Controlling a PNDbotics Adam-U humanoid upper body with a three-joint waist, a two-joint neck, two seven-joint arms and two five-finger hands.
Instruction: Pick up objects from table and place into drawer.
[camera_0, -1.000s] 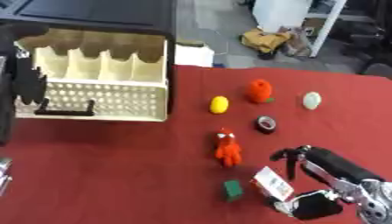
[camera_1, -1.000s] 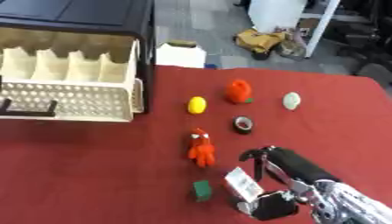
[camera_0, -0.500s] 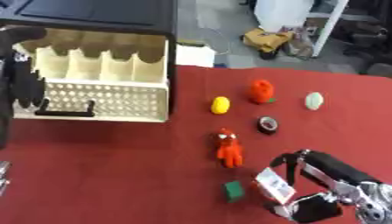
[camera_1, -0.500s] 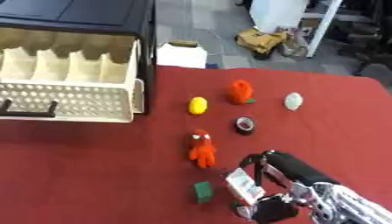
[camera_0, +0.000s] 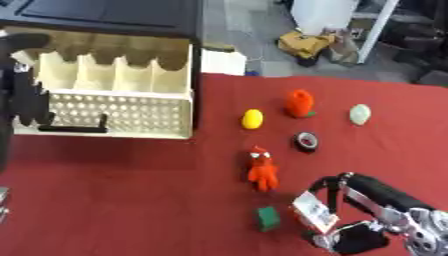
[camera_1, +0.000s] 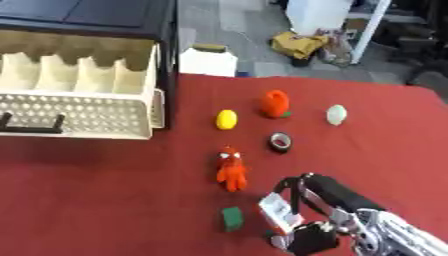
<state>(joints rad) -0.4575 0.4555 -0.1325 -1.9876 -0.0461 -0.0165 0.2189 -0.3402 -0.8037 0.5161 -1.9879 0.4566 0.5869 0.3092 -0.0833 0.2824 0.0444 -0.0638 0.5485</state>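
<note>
An open cream drawer (camera_0: 114, 102) sticks out of a black cabinet (camera_0: 105, 15) at the upper left. On the red table lie a yellow lemon-shaped piece (camera_0: 252, 119), an orange-red fruit shape (camera_0: 299, 103), a pale green egg shape (camera_0: 360, 114), a black tape roll (camera_0: 305, 142), a red-orange doll and a small green block (camera_0: 268, 218). My right hand (camera_0: 354, 239) hovers at the lower right, just right of the green block, with a small white box between its fingers. My left hand (camera_0: 24, 95) is a black shape against the drawer's left end.
The drawer has several upright dividers and a black handle (camera_0: 74, 129) on its perforated front. A white box (camera_0: 223, 61) sits past the table's far edge. Clutter lies on the floor beyond.
My right hand has drifted slightly down. The things on the table and the drawer have not moved.
</note>
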